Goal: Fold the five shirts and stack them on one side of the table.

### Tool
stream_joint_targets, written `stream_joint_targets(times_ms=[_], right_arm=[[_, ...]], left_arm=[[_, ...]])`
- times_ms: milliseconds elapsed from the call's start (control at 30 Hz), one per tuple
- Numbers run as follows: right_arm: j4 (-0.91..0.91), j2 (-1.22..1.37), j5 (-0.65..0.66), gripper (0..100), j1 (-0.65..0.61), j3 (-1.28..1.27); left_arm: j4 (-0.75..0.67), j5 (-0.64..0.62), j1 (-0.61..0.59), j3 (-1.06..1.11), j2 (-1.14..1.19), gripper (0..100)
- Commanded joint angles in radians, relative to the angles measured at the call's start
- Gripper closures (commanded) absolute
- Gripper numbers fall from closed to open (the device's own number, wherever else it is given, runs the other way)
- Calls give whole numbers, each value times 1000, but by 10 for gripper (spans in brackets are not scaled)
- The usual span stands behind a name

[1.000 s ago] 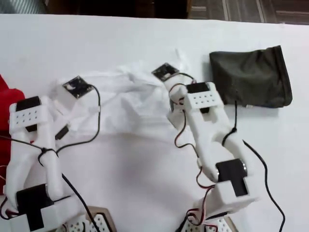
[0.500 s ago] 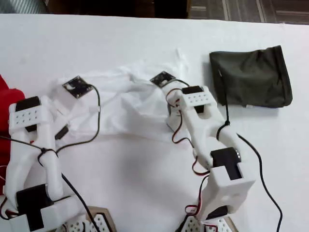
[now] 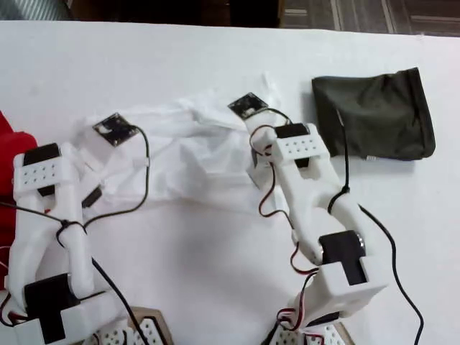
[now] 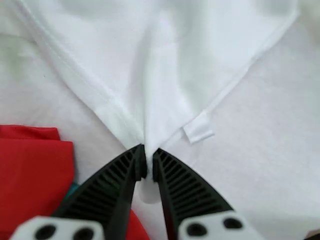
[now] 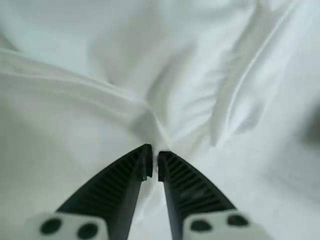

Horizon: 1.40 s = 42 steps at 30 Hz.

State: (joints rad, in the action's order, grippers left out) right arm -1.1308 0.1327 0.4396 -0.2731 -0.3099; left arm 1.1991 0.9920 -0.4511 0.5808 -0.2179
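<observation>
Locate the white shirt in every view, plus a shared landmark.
High view: white shirt mid-table between the arms.
Left wrist view: white shirt pinched in the left gripper.
Right wrist view: white shirt bunched at the right gripper.
Landmark: red cloth, high and left wrist views.

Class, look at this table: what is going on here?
A robot is working on a white shirt lying crumpled on the table. The left gripper is shut on one bunched edge of it, the right gripper on a fold at its other end. A dark green shirt lies folded at one side; a red shirt sits at the opposite edge.
</observation>
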Motion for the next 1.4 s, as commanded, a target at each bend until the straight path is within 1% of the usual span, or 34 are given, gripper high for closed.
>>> stream_joint_targets(times_ms=[0,67,233,533,733,867,1000,1033,1100,1167,1367], right_arm=[[-10,-65,-8,978,7,32],[-10,-67,-8,974,7,32],[-10,-62,-8,892,4,31],[-5,-53,-8,889,-1,28],[-5,47,-8,889,2,37],[-4,61,-8,889,5,51],[-4,58,-3,894,7,54],[-4,58,-3,914,7,54],[-4,51,-5,988,13,60],[-4,27,-8,971,25,68],[-13,-171,0,979,81,68]], left_arm=[[-9,-6,6,-4,-38,972],[-9,-6,6,-4,-38,972],[-6,-6,6,-4,-38,972],[-8,-6,6,-4,-38,972],[-6,-6,6,-4,-38,972],[-3,-6,6,-4,-41,972],[-3,-6,6,-4,-44,972],[-3,-6,6,-4,-44,972],[-3,-8,6,-4,-43,972],[-3,-8,6,-4,-38,972],[-2,-14,9,-2,-43,972]])
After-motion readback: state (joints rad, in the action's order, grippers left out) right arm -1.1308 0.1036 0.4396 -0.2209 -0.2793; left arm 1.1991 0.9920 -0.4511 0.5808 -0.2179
